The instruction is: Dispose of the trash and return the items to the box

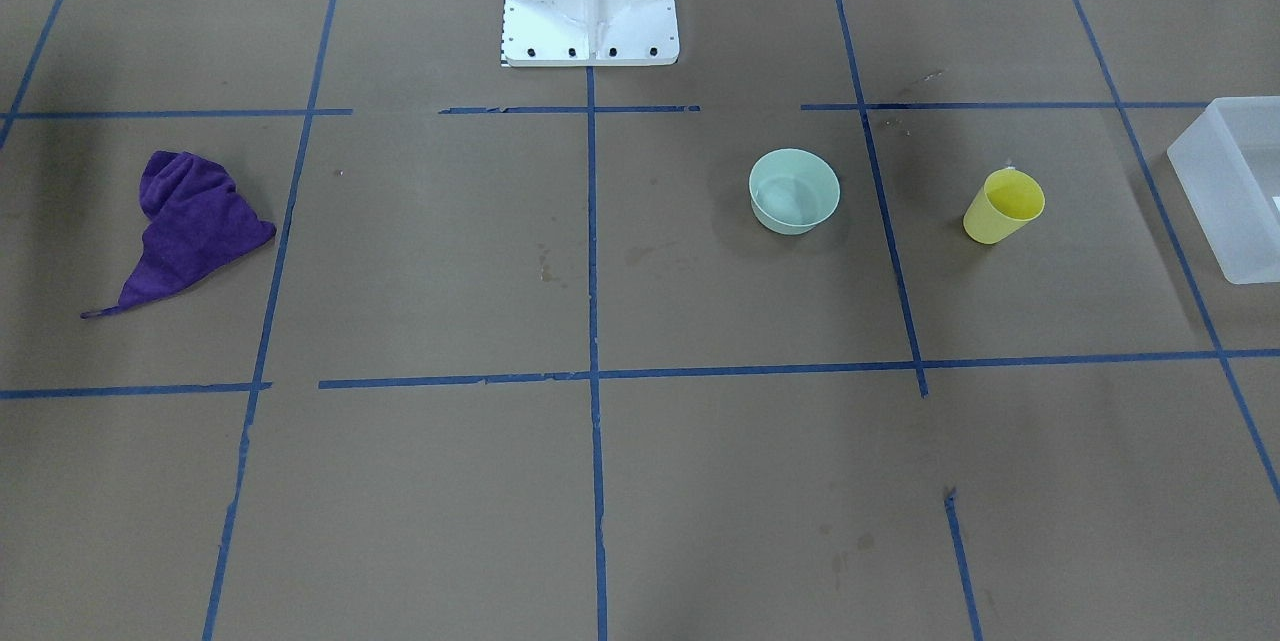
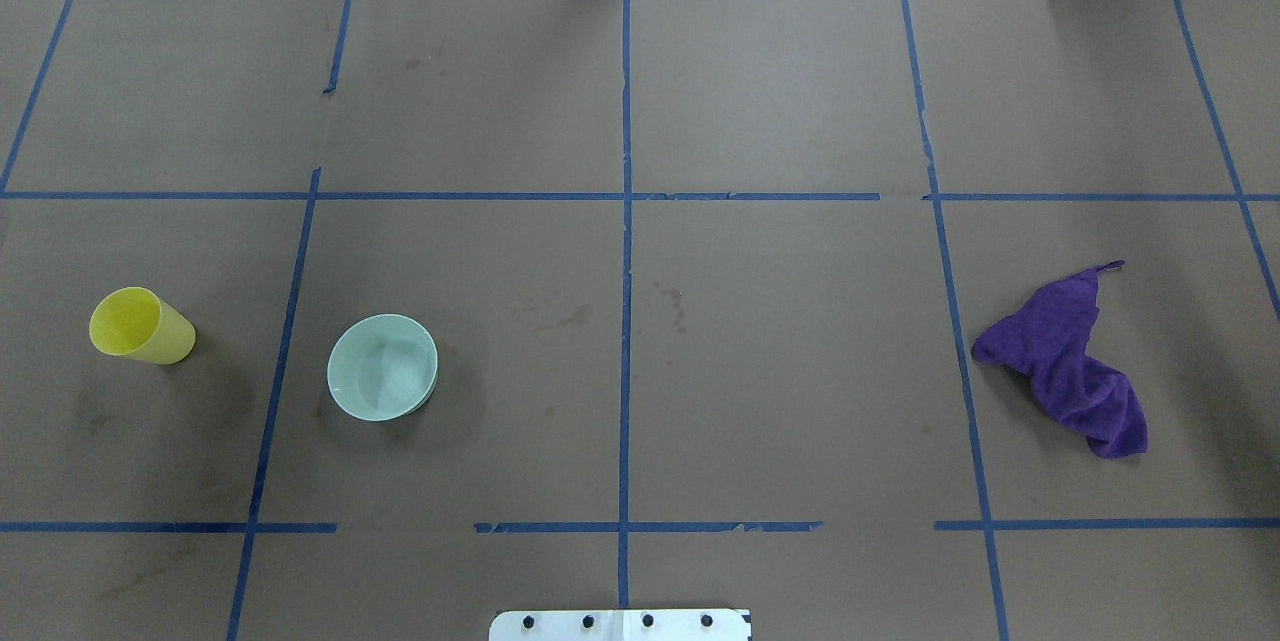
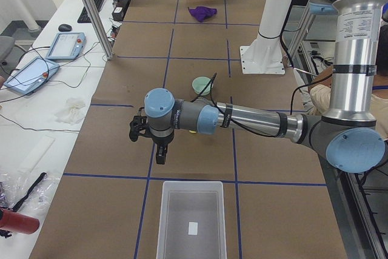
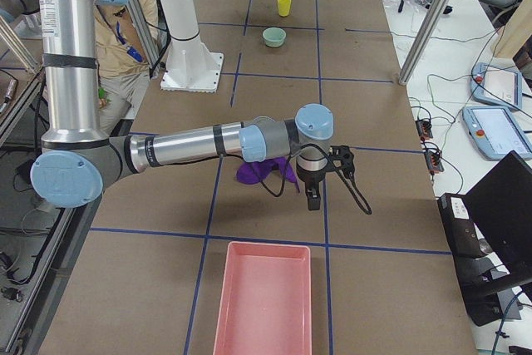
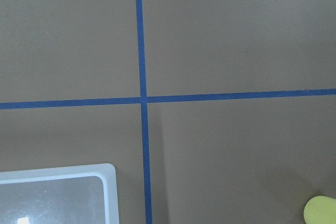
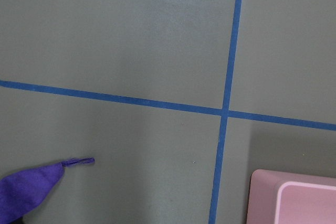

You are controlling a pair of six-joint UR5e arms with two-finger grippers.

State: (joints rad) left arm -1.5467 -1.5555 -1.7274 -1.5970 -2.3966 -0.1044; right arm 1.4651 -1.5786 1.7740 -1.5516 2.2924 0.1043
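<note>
Frosted-white plastic comes first at the robot's left end of the table: the translucent bin (image 3: 190,184), rectangular and straight-walled, with a small pale patch on its floor. Just past its far rim the left gripper (image 3: 160,157) hangs above the brown paper (image 1: 450,271), pointing down. It shows only in the side view, so I cannot tell how its jaws stand, though it grips nothing. Next is the yellow cup (image 1: 1003,206), small, tapered, smooth plastic, standing upright with its mouth up, near the bin but apart from it. One blue tape line (image 1: 893,251) further along sits the mint-green bowl (image 1: 795,191), round, shallow, a little wider than the cup and also mouth up. Both rest on the paper, outside the bin. Level with the middle of the table stands the white metal robot base (image 1: 590,21), bolted along its front edge. Well beyond it a crumpled purple cloth (image 1: 190,226) lies soft and nappy, one thin corner trailing out. The right gripper (image 4: 312,199) hangs beside that cloth, and again I cannot tell its jaws from the side view. Farthest off is a pink plastic bin (image 4: 266,245) with rounded corners.
</note>
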